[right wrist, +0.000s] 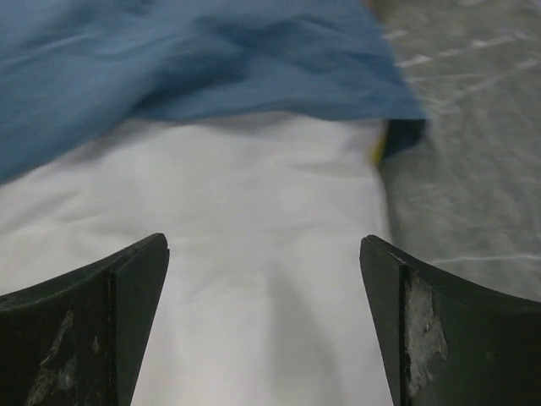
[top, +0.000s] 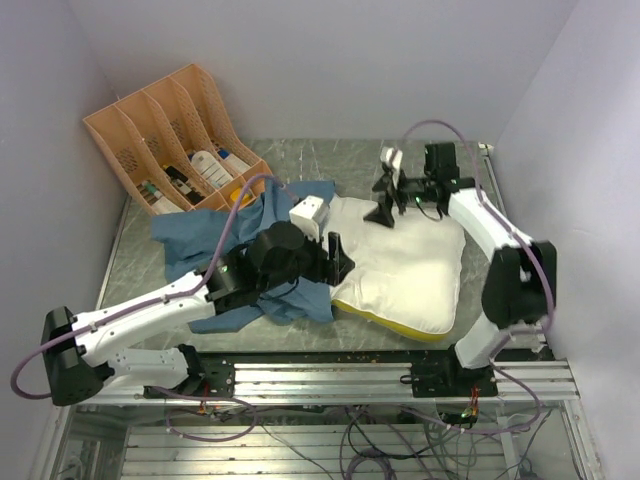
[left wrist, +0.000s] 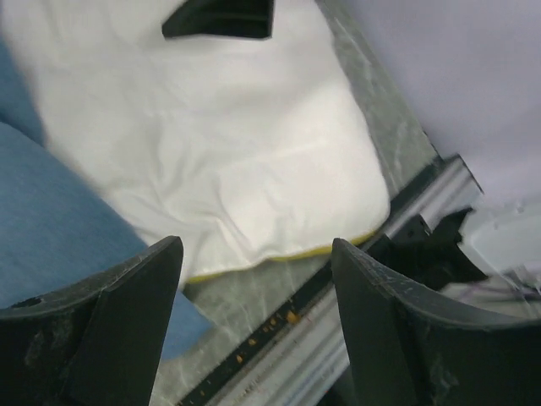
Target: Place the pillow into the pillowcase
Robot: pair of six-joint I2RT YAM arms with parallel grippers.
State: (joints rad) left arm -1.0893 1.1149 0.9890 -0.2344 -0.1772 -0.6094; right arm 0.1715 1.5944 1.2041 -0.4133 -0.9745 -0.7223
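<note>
The pillow [top: 410, 265] is overlapped at one edge by the pillowcase [top: 200, 240]; over the pillow's edges the left gripper [top: 338, 256] and right gripper [top: 383, 208] are both spread wide, nothing gripped

**Pillow right, pillowcase left, edges overlapping**

Down on the table [top: 300, 160], the pillow [top: 405, 270] lies right of centre, close to the front edge. The pillowcase [top: 215, 245] sprawls to its left, one fold lapping over the pillow's far left corner. Behind the pillowcase, a file rack [top: 170, 135] stands in the far left corner. The left gripper [top: 340, 258] hangs above the overlap, the right gripper [top: 383, 208] above the pillow's far edge.
</note>
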